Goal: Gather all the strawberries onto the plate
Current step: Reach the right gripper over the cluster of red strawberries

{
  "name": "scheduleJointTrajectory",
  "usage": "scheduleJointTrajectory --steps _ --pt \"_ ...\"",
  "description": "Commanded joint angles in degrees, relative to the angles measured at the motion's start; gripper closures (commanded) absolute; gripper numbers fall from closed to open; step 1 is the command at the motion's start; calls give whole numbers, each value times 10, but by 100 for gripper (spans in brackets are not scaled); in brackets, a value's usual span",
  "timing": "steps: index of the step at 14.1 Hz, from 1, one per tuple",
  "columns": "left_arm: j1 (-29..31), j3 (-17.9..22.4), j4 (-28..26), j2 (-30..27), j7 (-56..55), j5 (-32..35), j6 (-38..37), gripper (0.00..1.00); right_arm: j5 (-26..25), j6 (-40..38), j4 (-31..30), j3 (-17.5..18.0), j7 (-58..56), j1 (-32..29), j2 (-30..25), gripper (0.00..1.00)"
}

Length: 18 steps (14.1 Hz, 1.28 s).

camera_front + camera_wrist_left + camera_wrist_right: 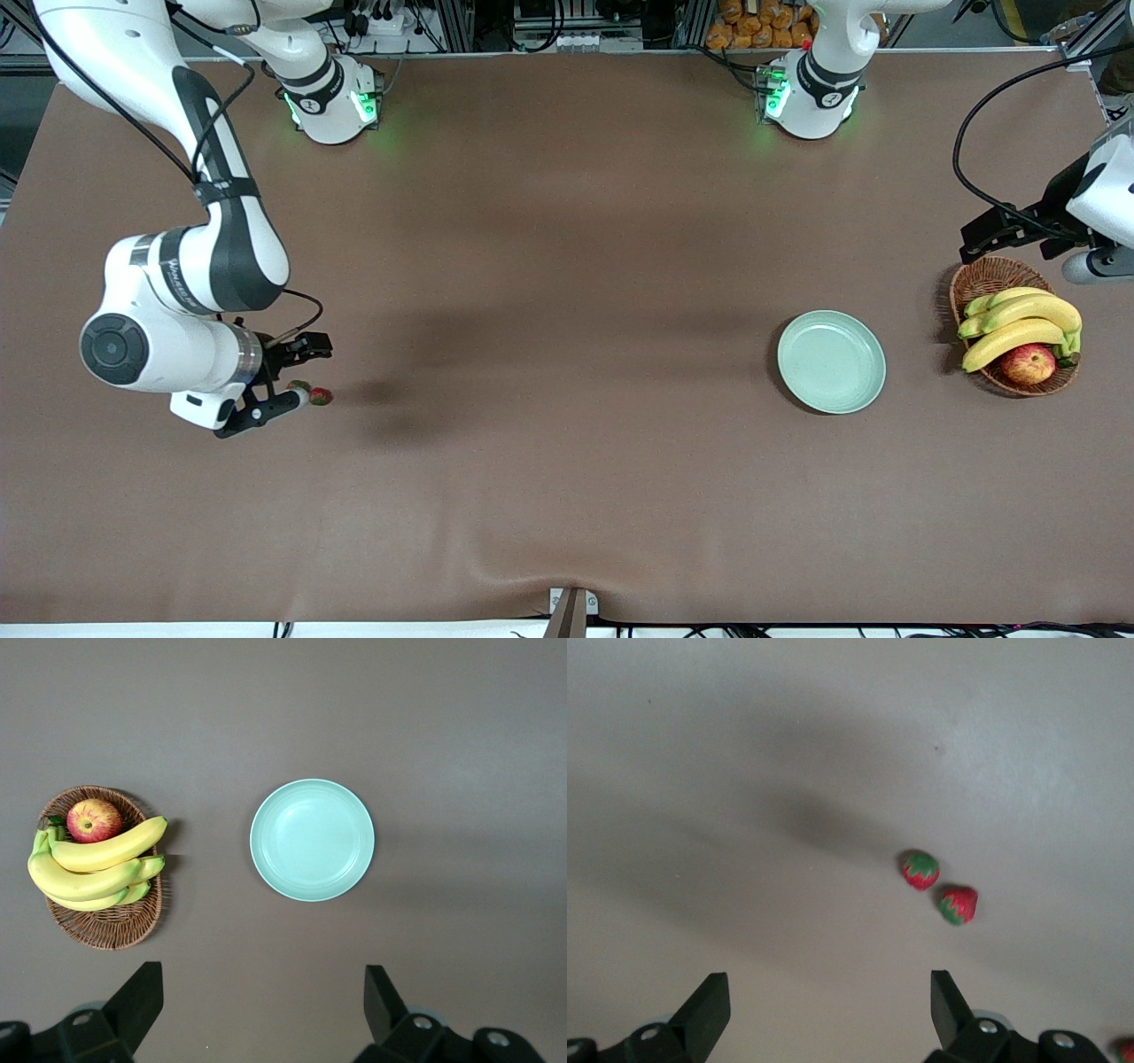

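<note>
Two strawberries (920,869) (958,904) lie side by side on the brown table near the right arm's end. The red edge of a third strawberry (1125,1051) peeks in at the corner of the right wrist view. From the front I see one strawberry (321,396) plainly and another (299,385) partly covered by a finger. My right gripper (306,372) (828,1005) hangs open well above them, holding nothing. The mint-green plate (831,361) (312,840) sits bare toward the left arm's end. My left gripper (992,237) (263,1005) waits open, high beside the basket.
A wicker basket (974,283) (106,926) with bananas (1019,323) (89,864) and a red-yellow apple (1028,363) (93,819) stands next to the plate, at the left arm's end. The tablecloth bulges slightly at the front edge (571,580).
</note>
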Motion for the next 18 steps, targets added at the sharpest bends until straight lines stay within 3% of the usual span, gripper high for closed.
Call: scheduleJointTrajectory --steps 1,6,12,18 --pt "-4 6 -1 -1 10 -13 2 0 -47 58 -28 2 -68 3 3 0" --pt "-4 7 -1 0 11 -13 2 0 -59 151 -67 2 -174 -11 16 0" --pt "-5 7 -4 0 10 -13 3 0 -59 173 -70 2 -176 -19 51 0" --pt "-5 -4 -2 0 -2 -12 2 0 -56 262 -125 3 -174 -27 66 0"
